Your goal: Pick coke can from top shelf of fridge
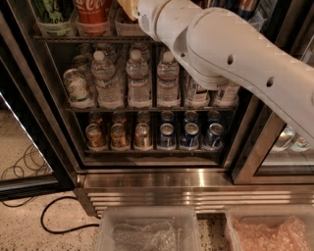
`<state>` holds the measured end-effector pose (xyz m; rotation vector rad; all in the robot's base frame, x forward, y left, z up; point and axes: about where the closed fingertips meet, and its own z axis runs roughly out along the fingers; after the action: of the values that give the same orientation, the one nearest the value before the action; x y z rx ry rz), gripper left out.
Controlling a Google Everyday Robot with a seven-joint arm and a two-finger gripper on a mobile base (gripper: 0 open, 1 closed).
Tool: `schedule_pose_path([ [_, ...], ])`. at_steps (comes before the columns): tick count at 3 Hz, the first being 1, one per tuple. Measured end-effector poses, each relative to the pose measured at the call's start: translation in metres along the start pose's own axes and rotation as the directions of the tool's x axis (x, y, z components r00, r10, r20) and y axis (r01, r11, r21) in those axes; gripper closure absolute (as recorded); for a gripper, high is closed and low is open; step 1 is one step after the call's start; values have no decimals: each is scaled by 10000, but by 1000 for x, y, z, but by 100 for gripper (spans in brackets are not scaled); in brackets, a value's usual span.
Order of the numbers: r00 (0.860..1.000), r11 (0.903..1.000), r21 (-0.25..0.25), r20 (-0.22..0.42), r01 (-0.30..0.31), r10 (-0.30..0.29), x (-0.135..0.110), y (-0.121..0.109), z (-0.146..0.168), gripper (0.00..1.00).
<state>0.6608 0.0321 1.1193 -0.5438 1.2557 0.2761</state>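
Observation:
The coke can, red with white script, stands on the top shelf of the fridge, its top cut off by the upper edge of the view. A green-and-white can stands to its left. My white arm reaches in from the right. My gripper is at the top edge, just right of the coke can and level with it. Only a tan package it seems to hold shows; the fingers are out of view.
Water bottles and a tilted can fill the middle rack; gold cans and blue cans fill the lower one. The steel base, two plastic bins and a black cable lie below. A glass door stands at right.

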Motion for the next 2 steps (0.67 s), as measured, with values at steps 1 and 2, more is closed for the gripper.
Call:
schedule_pose_path([
  [1, 10000, 10000, 45, 45, 30, -30, -3, 2, -9, 100],
  [2, 9997, 9997, -29, -106, -232, 232, 0, 11, -20, 100],
])
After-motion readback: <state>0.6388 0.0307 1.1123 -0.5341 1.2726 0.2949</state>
